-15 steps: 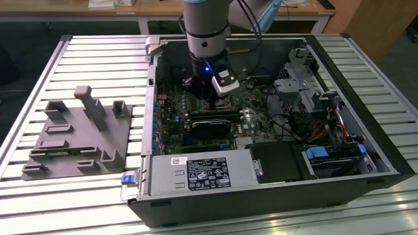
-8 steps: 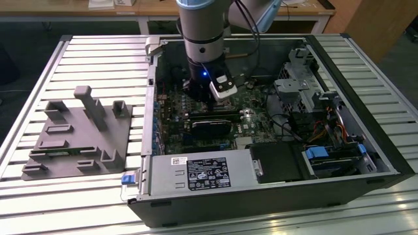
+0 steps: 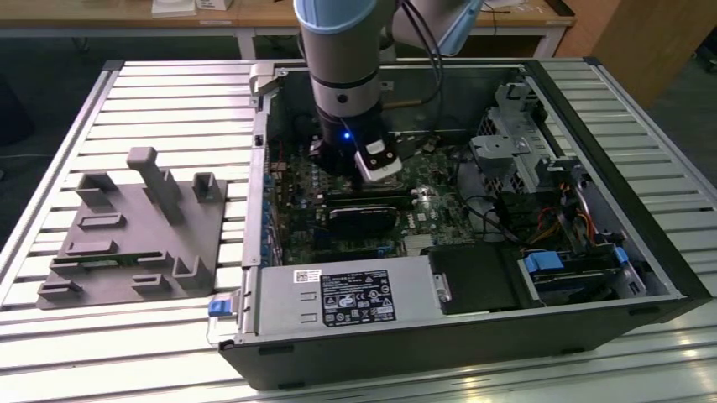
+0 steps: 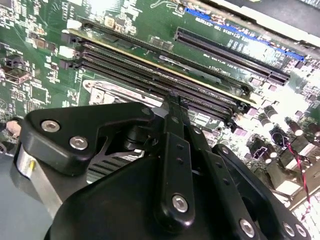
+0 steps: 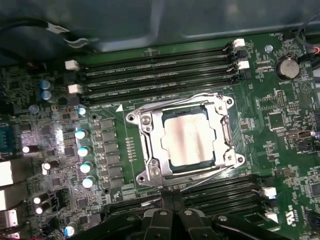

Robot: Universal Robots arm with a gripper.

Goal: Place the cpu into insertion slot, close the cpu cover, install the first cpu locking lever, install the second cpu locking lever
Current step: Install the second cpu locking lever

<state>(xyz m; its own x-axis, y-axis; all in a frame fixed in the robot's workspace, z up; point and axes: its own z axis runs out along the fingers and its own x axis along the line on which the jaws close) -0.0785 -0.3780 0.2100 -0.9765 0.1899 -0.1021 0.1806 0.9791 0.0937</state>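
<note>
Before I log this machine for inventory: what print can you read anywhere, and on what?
Little reads clearly.
White label on the metal box: black print and symbols, too small.
Green circuit board: white markings, "BATTERY" readable, others blurred.
Round coin battery: stamped text, unreadable.

Silver cpu (image 5: 187, 134) seated in insertion slot (image 5: 170, 164), cpu cover (image 5: 150, 142) closed

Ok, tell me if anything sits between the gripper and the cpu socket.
A locking lever does. In the first wrist view the gripper sits just beside the insertion slot, where the cpu already lies under the closed cpu cover. Only bare board, memory slots and the lever lie between.
</note>
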